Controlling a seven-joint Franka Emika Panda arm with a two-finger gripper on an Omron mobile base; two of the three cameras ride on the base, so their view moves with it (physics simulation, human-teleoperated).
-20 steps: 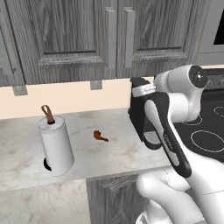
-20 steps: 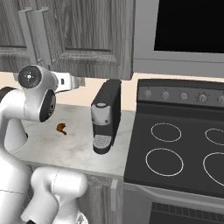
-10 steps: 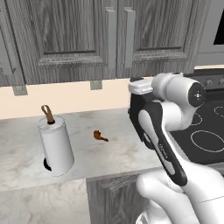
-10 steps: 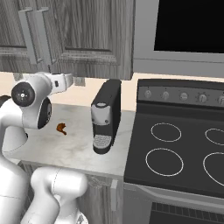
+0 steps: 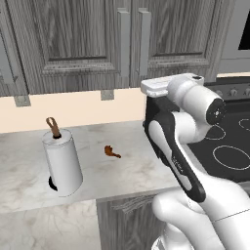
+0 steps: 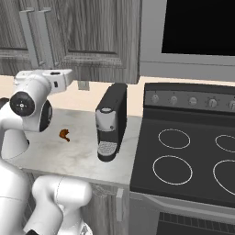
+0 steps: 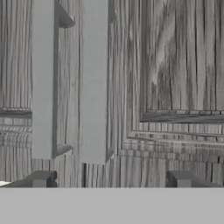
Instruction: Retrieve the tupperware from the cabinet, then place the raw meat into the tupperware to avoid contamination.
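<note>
The tupperware is presumably behind the shut doors of the cabinet (image 7: 175, 65), directly ahead of the end effector (image 7: 111, 180). The end effector is spread wide and grasps nothing — two bar handles (image 7: 94, 78) stand ahead, toward its left fingertip. Risk: the fingers could straddle both handles, or strike the door panel and miss. The raw meat (image 5: 111, 152) lies on the surface (image 5: 146, 171), below the end effector.

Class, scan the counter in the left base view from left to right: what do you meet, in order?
White paper-towel roll on its brown loop-topped holder → small brown-orange piece of raw meat → white robot arm → black stovetop.
</note>
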